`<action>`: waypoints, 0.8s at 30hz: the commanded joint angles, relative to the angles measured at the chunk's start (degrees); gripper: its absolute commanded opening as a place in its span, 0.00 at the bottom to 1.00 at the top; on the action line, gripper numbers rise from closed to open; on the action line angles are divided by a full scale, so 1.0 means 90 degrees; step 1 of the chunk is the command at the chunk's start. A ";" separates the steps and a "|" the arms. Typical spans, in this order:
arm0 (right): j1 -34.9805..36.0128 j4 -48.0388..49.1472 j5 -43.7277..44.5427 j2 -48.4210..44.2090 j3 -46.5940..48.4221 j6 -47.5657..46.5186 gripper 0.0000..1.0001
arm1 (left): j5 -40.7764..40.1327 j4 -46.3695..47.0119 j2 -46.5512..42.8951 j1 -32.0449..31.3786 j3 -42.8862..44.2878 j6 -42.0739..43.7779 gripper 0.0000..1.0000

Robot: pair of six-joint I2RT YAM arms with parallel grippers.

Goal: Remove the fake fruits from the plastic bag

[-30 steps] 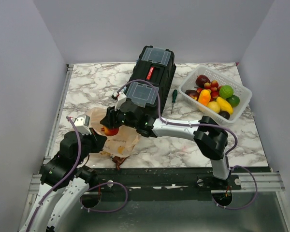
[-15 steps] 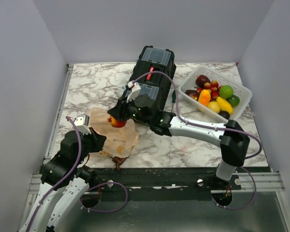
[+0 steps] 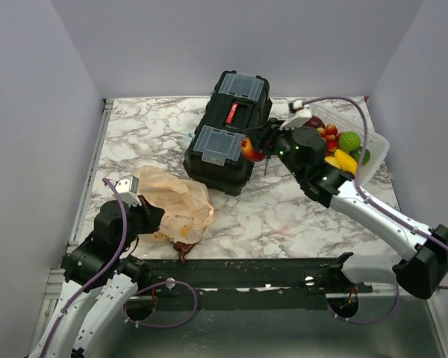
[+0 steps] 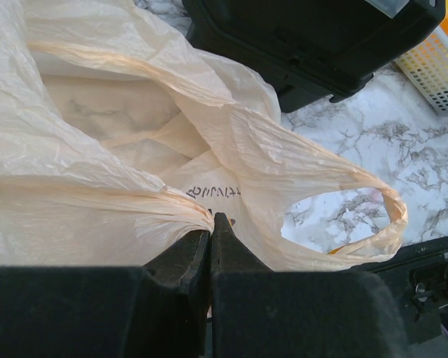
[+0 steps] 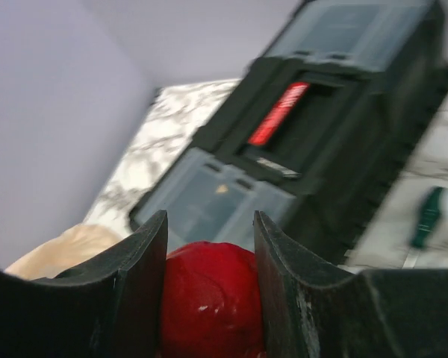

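A red fruit was gripped between the fingers of the right hand, which was held above the worktop at the right side of the toolbox. The fruit was seen as roundish, so no long axis was noted. The basket lay to the right of that hand and a little farther back, just beside it, with its length running from far-left to near-right. Several fruits were already piled in it. The right arm was clearly the nearer one to the basket, so a short swing to the right was judged to be all the drop called for.

The right arm was stretched from its base at the near right diagonally up across the worktop, with the forearm over the basket's near-left side and the hand pointed left toward the toolbox. A green-handled screwdriver was glimpsed on the worktop beside the toolbox.

The left hand was closed on a bunched fold of the bag, holding it up above the near-left of the worktop, with the left arm folded up close over its base. The bag lay slack and crumpled, well apart from the basket. Whether any fruit was left inside could not be told.
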 commanded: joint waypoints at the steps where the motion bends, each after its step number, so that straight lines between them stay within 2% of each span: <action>1: -0.0642 -0.0716 0.0572 -0.0785 -0.0492 -0.0198 0.01 | -0.0374 0.0647 0.0126 0.0035 0.0117 0.0288 0.00; 6: -0.1283 -0.1346 0.0881 -0.1339 -0.0664 -0.0462 0.01 | -0.1343 0.1410 0.0691 0.0036 0.0681 0.0886 0.00; 13: -0.1812 -0.1867 0.1199 -0.1158 -0.0484 -0.0600 0.01 | -0.2273 0.1874 0.1907 0.0064 0.1598 0.1696 0.00; 21: -0.2722 -0.2033 0.0813 -0.0391 -0.0182 -0.0279 0.01 | -0.2834 0.2149 0.2710 0.0195 0.1906 0.2185 0.00; 24: -0.3346 -0.2049 0.0267 -0.0091 -0.0005 -0.0054 0.01 | -0.2933 0.2035 0.2905 0.0282 0.1975 0.2255 0.03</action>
